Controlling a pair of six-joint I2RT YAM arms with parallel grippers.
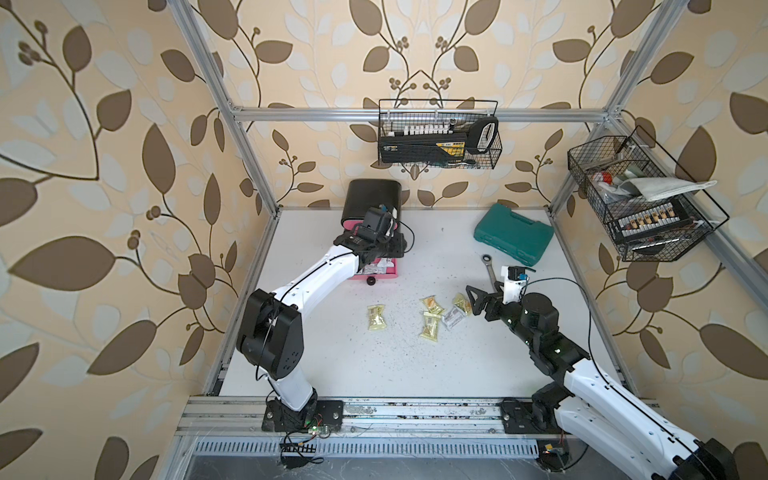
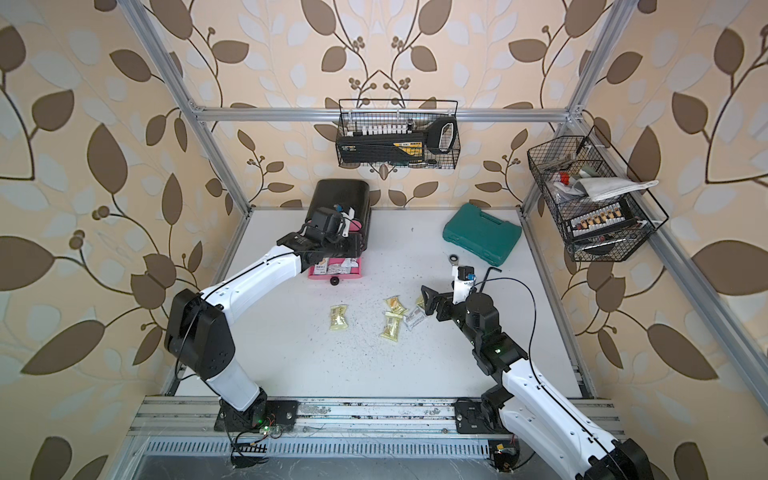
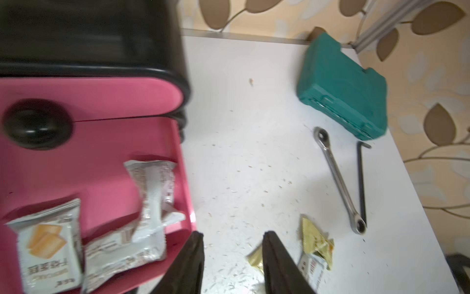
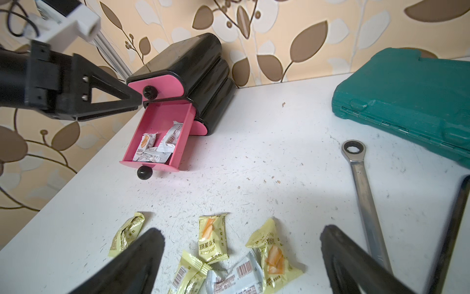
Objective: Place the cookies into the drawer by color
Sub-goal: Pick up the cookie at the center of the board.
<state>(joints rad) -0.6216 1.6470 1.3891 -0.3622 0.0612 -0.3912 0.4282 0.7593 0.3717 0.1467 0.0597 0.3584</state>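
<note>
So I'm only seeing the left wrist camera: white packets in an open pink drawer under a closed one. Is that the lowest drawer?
Observer: No, it is the middle drawer of the black cabinet; a third, closed bottom drawer sits beneath it.
Operator: I can make out only a couple of yellow packets. How many lie on the table?
Observer: Four pale yellow packets: three are bunched with one white packet, and the fourth lies apart.
Operator: And the other arm?
Observer: The right arm's fingers stand wide open by that bunch, holding nothing.
</note>
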